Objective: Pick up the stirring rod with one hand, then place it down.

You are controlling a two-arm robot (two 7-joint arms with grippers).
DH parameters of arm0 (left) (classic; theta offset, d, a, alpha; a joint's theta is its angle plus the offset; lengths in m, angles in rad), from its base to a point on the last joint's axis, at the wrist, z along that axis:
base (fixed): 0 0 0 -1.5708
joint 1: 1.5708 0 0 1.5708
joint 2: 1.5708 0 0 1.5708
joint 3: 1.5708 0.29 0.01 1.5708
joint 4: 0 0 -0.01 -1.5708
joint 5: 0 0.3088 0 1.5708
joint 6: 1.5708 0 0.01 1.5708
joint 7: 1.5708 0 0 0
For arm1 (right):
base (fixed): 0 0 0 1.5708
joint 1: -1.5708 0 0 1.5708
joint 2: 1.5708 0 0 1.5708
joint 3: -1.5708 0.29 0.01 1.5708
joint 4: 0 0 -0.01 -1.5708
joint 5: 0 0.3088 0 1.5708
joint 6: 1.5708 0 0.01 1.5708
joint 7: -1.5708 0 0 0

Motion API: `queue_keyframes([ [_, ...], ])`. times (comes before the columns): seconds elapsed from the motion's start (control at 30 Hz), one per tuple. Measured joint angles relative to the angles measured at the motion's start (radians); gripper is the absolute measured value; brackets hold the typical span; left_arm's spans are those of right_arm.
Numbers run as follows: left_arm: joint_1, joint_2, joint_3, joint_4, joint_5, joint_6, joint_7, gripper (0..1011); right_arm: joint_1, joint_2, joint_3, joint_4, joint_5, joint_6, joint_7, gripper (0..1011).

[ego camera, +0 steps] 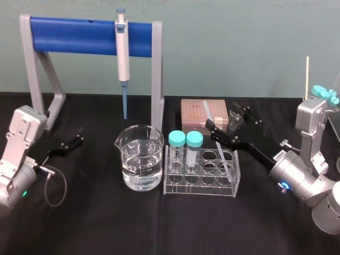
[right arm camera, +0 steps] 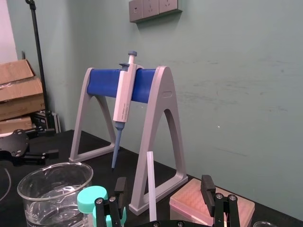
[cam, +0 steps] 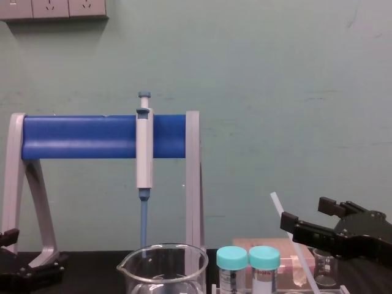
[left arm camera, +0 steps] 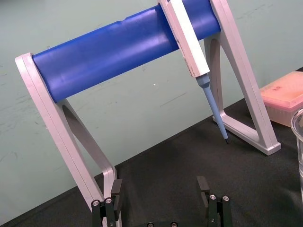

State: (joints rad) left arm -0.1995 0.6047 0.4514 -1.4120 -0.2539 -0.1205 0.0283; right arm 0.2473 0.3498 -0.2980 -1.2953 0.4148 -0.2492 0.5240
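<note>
R arm's black two-fingered right pincer [ego camera: 221, 118] hung over the far right corner of the clear acrylic tube rack [ego camera: 199, 185]. Its fingers [right arm camera: 120, 188] were apart and clamped on nothing. The long thin translucent white stirring rod [right arm camera: 151, 184] stood btwn those fingers, and in the wrist view it touched neither. It leaned, w/ its lower end down in the rack's right end below the pincer and its top poking above the fingers in the chest view.

Two clear tubes w/ teal caps [ego camera: 185, 140] stood in the rack beyond the fingertips, on the pincer's left. The clear glass beaker w/ water [ego camera: 141, 162] sat farther off the same way. A pale pink tip box [ego camera: 197, 109] lay just ahead of the pincer. Well ahead, a blue-and-white pipette [ego camera: 122, 53] hung on a grey stand w/ blue bar [ego camera: 74, 36].

The black left pincer [ego camera: 74, 142] was parked over the black table [ego camera: 95, 223], well apart from the rod. Its fingers were also apart and held nothing, w/ the stand's foot just beside it.
</note>
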Motion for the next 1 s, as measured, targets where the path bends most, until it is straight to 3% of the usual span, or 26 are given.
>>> queue_keyframes([
  [0.27,0.000,0.000,0.000,0.000,0.000,0.000,0.000,1000,0.000,0.002,0.000,-0.005,0.002,0.002,0.002,1002],
  [0.47,0.000,0.000,0.000,0.000,0.000,0.000,0.000,1000,-0.017,0.013,0.035,-0.062,0.006,0.000,-0.033,1003],
  [0.67,0.000,0.000,0.000,0.000,0.000,0.000,0.000,1000,-0.069,0.007,0.112,-0.130,-0.025,-0.023,-0.152,1003],
  [0.87,0.000,0.000,0.000,0.000,0.000,0.000,0.000,1001,-0.124,-0.032,0.174,-0.144,-0.106,0.002,-0.324,1002],
  [1.0,0.000,0.000,0.000,0.000,0.000,0.000,0.000,1000,-0.137,-0.044,0.184,-0.127,-0.119,0.026,-0.350,1002],
])
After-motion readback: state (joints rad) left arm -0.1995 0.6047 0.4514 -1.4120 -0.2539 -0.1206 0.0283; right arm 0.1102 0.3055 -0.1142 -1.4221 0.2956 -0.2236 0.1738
